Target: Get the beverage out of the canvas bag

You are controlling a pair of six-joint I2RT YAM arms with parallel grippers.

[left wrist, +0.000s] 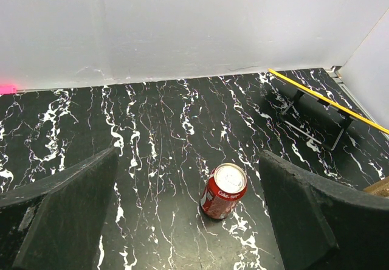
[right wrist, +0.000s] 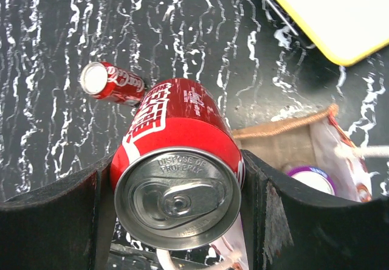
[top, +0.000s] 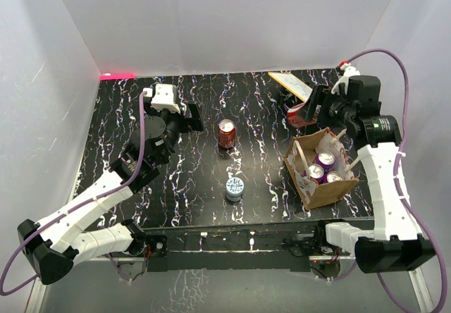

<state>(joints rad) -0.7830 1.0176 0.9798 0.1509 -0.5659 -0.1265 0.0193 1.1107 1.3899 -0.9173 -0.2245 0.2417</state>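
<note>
At the left, the left gripper (left wrist: 188, 155) stood released, jaws wide, facing a standing red can (top: 226, 134); rightward, the right gripper (top: 309, 110) clenched the red beverage can (right wrist: 176, 179) just over the canvas bag's (top: 331, 193) far edge, purple cans (top: 325, 161) inside it

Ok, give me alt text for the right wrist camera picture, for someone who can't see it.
The right gripper clamps a red soda can, its silver top facing the camera. Beyond it, a second red can stands on the black marbled table, and the canvas bag sits lower right.
</note>
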